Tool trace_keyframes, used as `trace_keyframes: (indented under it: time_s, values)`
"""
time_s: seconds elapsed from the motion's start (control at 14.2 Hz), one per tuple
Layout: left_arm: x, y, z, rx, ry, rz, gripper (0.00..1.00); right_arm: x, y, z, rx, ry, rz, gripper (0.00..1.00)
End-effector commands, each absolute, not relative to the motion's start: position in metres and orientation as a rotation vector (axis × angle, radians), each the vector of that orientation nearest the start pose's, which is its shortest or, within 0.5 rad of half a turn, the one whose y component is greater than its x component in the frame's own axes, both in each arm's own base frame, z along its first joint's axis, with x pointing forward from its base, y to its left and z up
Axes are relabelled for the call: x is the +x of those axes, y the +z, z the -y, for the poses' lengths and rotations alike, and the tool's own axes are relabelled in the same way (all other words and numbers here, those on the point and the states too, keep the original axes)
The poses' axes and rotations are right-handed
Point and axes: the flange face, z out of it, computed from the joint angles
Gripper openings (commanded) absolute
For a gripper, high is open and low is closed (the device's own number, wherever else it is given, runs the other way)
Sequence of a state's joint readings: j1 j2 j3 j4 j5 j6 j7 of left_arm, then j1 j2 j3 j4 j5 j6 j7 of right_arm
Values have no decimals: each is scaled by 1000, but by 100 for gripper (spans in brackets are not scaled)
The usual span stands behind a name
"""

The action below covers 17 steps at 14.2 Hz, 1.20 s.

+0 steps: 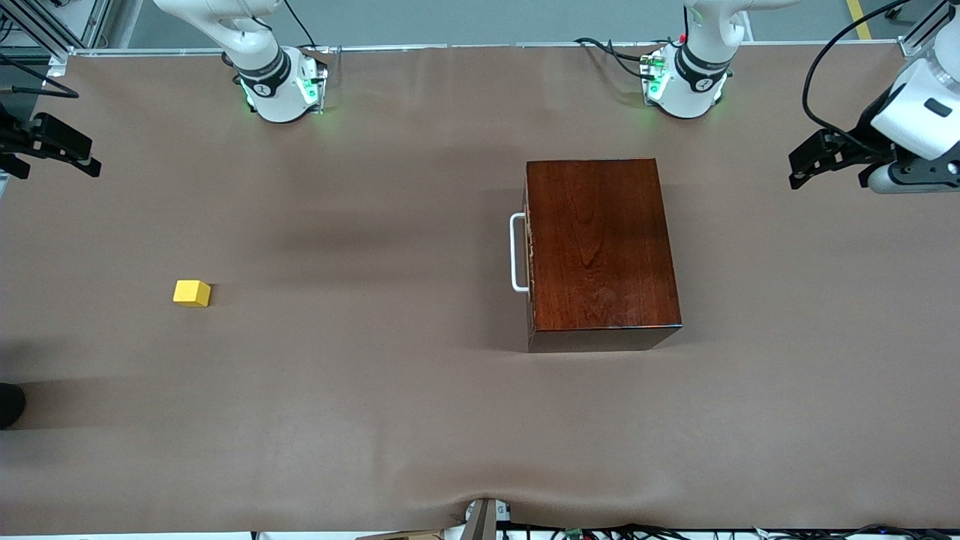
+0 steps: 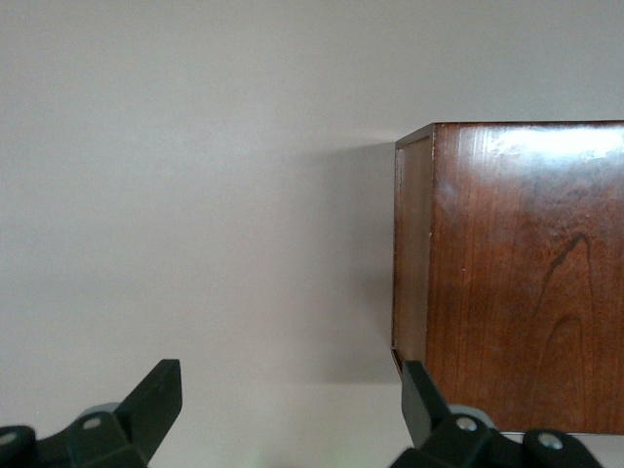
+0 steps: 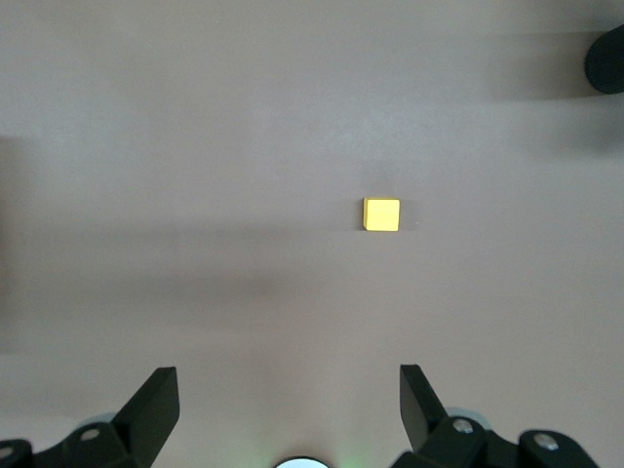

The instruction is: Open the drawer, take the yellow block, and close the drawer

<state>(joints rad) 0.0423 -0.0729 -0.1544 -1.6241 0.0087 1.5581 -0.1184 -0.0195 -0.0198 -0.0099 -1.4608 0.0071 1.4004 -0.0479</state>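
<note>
The glossy reddish-brown wooden box (image 1: 600, 247) stands on the table toward the left arm's end, its drawer pushed in. Only the drawer's white bar handle (image 1: 517, 252) shows, on the side facing the right arm's end. The yellow block (image 1: 192, 293) lies on the bare table toward the right arm's end, well apart from the box. My left gripper (image 1: 796, 171) hangs open and empty above the table at the left arm's end; its wrist view shows a corner of the box (image 2: 526, 273). My right gripper (image 1: 86, 161) hangs open and empty above the right arm's end, and its wrist view shows the block (image 3: 381, 214).
A dark round object (image 1: 9, 405) sits at the table's edge at the right arm's end, nearer the front camera than the block. The two arm bases (image 1: 281, 86) stand along the edge farthest from the camera. Brown covering spreads between block and box.
</note>
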Motion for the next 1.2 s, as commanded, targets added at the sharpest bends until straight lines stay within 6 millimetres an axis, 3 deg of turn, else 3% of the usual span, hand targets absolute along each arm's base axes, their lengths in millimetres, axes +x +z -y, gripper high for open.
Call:
trace_keyframes:
  time_s: [0.0, 1.13]
  values:
    - [523, 645, 57, -3103, -9, 0, 100, 526, 676, 10, -3115, 53, 51, 100]
    - [524, 651, 55, -3101, 45, 4, 100, 526, 674, 10, -3097, 66, 48, 100]
